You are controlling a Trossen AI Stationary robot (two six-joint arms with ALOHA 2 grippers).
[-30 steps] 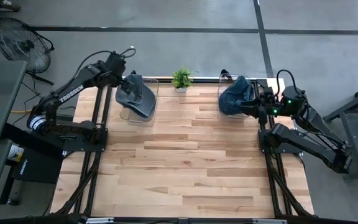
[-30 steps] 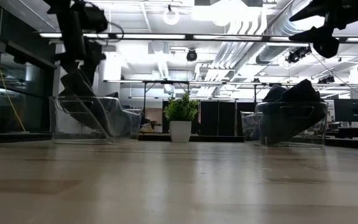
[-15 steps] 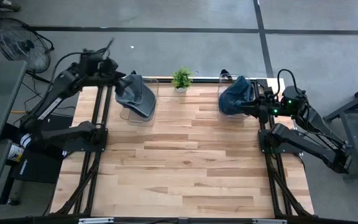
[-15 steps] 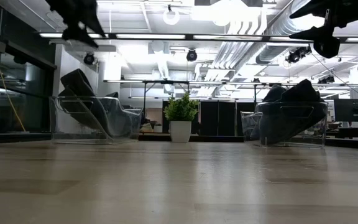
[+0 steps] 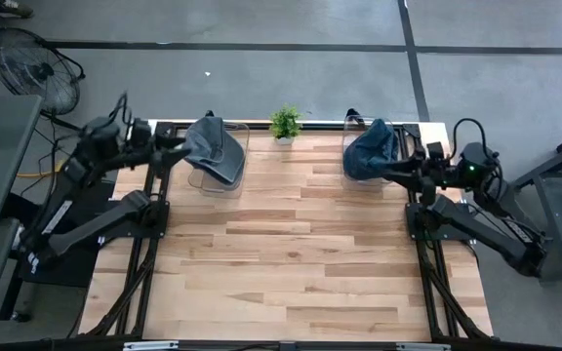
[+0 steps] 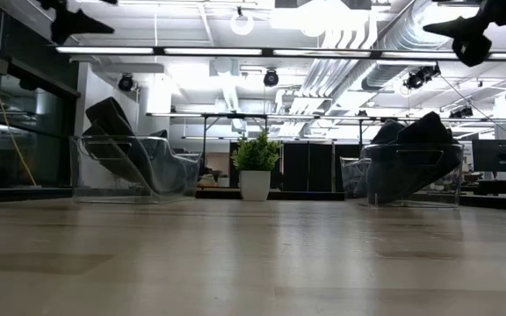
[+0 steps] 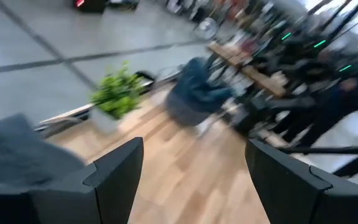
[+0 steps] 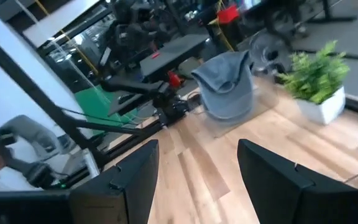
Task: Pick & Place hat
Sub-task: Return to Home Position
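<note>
Since a moment ago the left gripper (image 5: 175, 144) has drawn back off the gray cap (image 5: 215, 148), and the right gripper (image 5: 403, 167) has eased outward. We see both with fingers wide apart, empty. One gray cap sits in the left bin (image 5: 203, 185). A blue heap (image 5: 367, 153) that we cannot count fills the right bin (image 5: 350, 118). One plant (image 5: 284, 124) stands between the two bins.

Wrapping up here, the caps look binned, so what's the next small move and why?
Probably retract both arms home: the gray cap lies in the left bin, the blue caps in the right bin, and the left gripper and right gripper hang open, empty.
</note>
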